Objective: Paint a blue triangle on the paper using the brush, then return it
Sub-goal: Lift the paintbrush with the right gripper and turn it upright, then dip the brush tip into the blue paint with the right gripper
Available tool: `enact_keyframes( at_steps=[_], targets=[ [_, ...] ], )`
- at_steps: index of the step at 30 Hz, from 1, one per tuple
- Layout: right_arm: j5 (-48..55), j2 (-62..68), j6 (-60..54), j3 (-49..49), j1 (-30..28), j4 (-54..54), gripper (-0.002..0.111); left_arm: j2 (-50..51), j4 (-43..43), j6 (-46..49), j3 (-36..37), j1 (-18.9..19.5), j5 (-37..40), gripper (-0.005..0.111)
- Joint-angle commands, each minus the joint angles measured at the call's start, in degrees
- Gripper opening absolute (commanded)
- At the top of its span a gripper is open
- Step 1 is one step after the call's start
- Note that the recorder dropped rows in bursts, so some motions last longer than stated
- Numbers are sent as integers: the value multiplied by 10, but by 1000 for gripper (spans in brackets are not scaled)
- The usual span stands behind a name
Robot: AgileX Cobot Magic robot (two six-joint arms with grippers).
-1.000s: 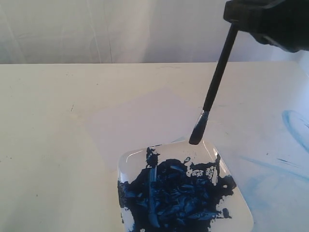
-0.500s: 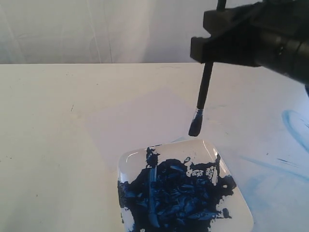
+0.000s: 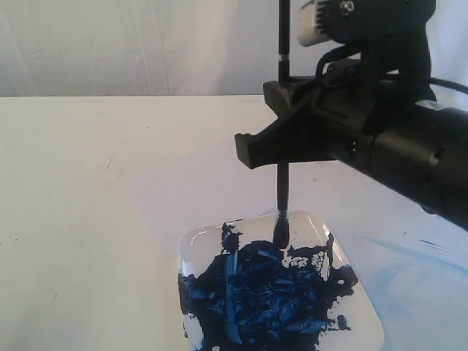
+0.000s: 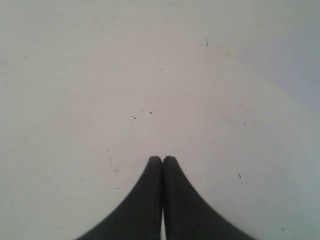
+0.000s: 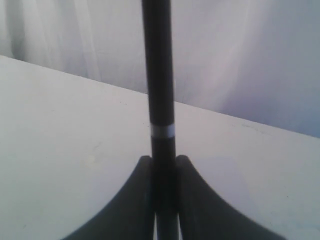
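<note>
My right gripper (image 3: 281,150) is shut on the black handle of the brush (image 3: 282,186) and holds it upright. The blue-stained bristles (image 3: 281,231) are coming down over the far side of the white plate (image 3: 365,311), at the edge of the dark-blue paint blob (image 3: 263,292). In the right wrist view the handle and its silver band (image 5: 162,131) stand between the fingers (image 5: 142,170). The pale paper (image 3: 197,186) lies just beyond the plate, and no blue triangle shows on it. My left gripper (image 4: 162,159) is shut on nothing above bare table.
Faint light-blue smears (image 3: 424,248) mark the table to the right of the plate. A white curtain (image 3: 146,44) hangs behind the table's far edge. The right arm's black body (image 3: 395,139) fills the upper right of the exterior view.
The right arm swung left and down into view. The brush went from tilted to upright, and its bristles dropped from above the paper's near edge toward the plate.
</note>
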Motion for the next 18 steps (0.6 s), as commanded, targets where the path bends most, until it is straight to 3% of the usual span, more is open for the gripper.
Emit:
enact_keyframes(
  at_steps=[1,11,18],
  targets=[
    [-128,-2,58,51,33,10,0,-3,-1,-1,2,-2,2,0],
    [-307,-15,170,145,138,-19,0,-3,-1,-1,2,-2,2,0],
    [-330,-14,229,184,143,-16,0,-3,-1,-1,2,-2,2,0]
  ],
)
